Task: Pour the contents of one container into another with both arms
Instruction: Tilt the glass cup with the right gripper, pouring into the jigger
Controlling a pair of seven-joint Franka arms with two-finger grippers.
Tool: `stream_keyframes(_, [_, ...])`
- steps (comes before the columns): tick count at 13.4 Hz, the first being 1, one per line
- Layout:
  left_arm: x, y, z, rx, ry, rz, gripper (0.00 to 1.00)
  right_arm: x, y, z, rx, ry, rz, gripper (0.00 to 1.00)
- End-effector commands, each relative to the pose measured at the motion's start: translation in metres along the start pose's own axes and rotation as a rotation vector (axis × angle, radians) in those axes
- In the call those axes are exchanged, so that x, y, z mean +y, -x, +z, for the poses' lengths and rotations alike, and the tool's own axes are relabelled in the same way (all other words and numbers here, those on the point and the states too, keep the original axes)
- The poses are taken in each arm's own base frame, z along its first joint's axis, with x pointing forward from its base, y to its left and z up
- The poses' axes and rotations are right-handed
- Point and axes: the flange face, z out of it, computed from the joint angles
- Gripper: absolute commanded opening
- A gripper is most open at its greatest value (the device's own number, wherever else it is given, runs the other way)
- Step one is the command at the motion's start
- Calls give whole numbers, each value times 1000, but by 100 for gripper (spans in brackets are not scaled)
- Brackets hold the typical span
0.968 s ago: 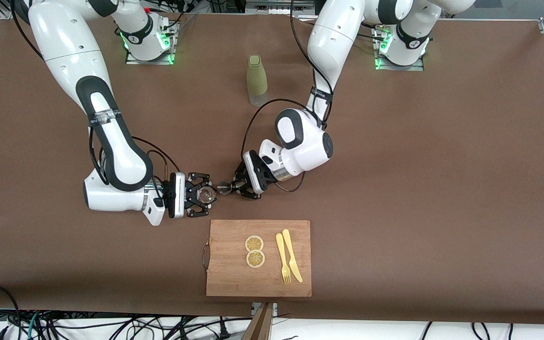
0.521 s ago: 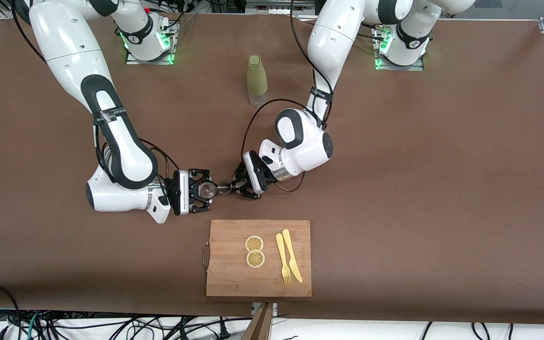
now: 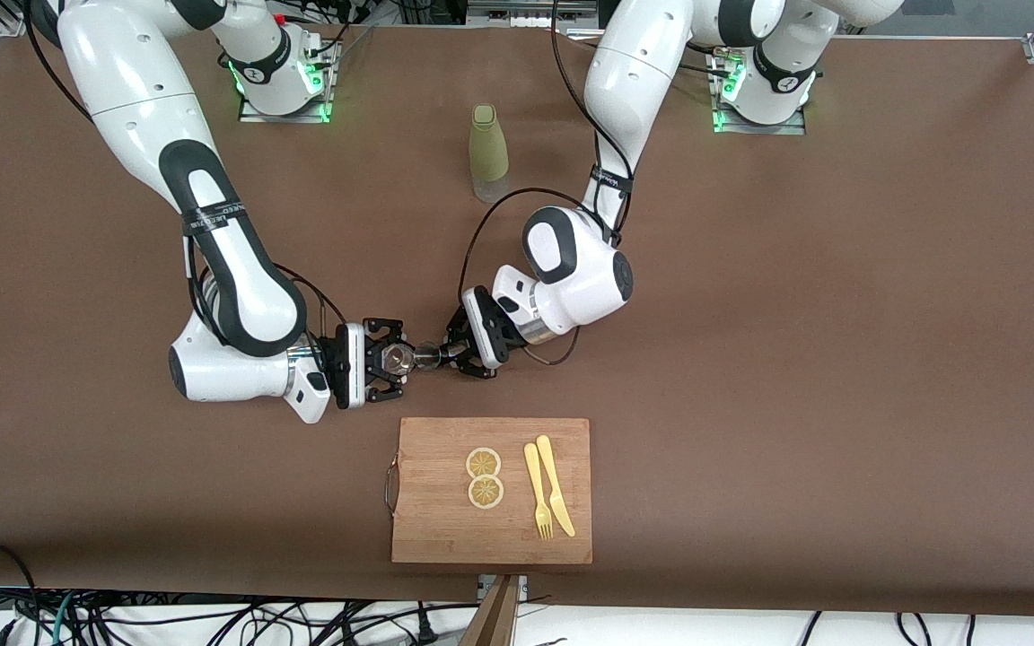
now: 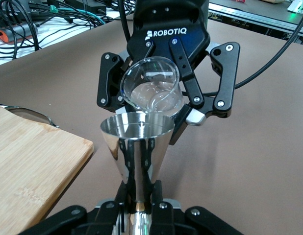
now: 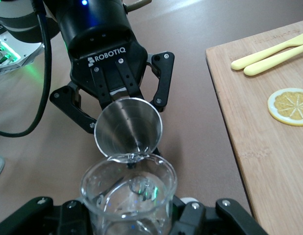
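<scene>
Glass cup [image 3: 398,359] is being held tipped in the right claw [image 3: 385,362], whose fingers [image 4: 108,83] are clamped around its sides, and its lip is leaning over the rim of the steel jigger [image 3: 427,356]. In the left wrist view the glass cup [image 4: 152,90] is showing clear liquid pooled toward its lowered lip, right above the jigger's [image 4: 137,147] open top cone. The left claw [image 3: 456,355] is gripping the jigger by its narrow waist and keeping it upright, its fingers [image 5: 156,81] closed on the lower part. Both claws are meeting in the air over the brown surface [image 3: 795,359], just past the edge of the wooden cutting board [image 3: 432,525] that faces the robots' bases. On the board, two lemon slices [image 3: 484,477] are lying beside a yellow fork [image 3: 536,490] and a yellow knife [image 3: 556,484]. An olive-green bottle [image 3: 487,152] is standing upright well apart from the board, between the two arm bases.
</scene>
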Motion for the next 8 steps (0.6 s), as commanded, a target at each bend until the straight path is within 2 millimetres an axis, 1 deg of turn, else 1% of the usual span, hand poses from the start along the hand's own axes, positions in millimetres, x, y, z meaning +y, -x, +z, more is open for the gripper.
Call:
stream_keyframes(1, [0,-5,3,20,-15,-4,0,-7,-14,-6,-14,-9,19,29])
stream_keyframes(3, [0,-5,3,19,-15,-1,0,-10,-16,-7,-44,-25,42,29])
stream_keyframes(5, [0,-6,3,21,-15,0,0,-10,-20,-13,-56,-21,48,29])
stream_keyframes(6, [0,-5,3,20,-15,-1,0,-8,-30,-18,-54,-8,34,29])
stream_keyframes(7, [0,-6,3,21,-15,0,0,-8,-34,-19,-59,-8,35,29])
stream_keyframes(8, [-1,-6,2,22,-16,0,0,-9,-35,-18,-77,-9,49,29])
